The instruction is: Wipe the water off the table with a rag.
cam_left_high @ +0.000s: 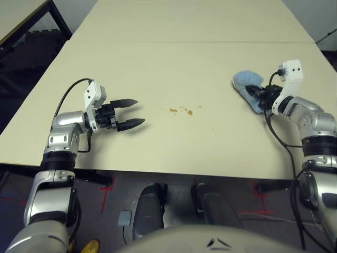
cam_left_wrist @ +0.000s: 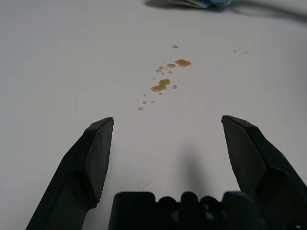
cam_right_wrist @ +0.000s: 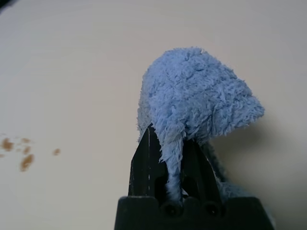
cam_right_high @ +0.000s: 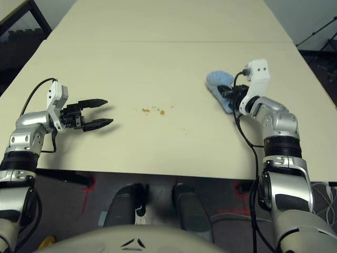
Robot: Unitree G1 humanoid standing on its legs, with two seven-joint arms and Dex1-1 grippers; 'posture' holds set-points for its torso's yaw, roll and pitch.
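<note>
The light blue rag point(cam_left_high: 246, 84) lies bunched on the right side of the pale beige table point(cam_left_high: 174, 68). My right gripper point(cam_left_high: 256, 94) is shut on the rag point(cam_right_wrist: 196, 108), which bulges up past the black fingers point(cam_right_wrist: 144, 163). Brownish water droplets point(cam_left_high: 181, 110) sit in a small cluster near the table's middle, with one speck point(cam_left_high: 214, 131) a little to the right. They also show in the left wrist view as the water droplets point(cam_left_wrist: 165, 79). My left gripper point(cam_left_high: 131, 113) hovers open at the left, pointing toward the droplets with nothing between its fingers.
A thin seam point(cam_left_high: 184, 42) crosses the tabletop behind the rag. A second, black-legged table point(cam_left_high: 31, 21) stands off the far left corner. The near table edge point(cam_left_high: 158, 171) runs beneath both arms.
</note>
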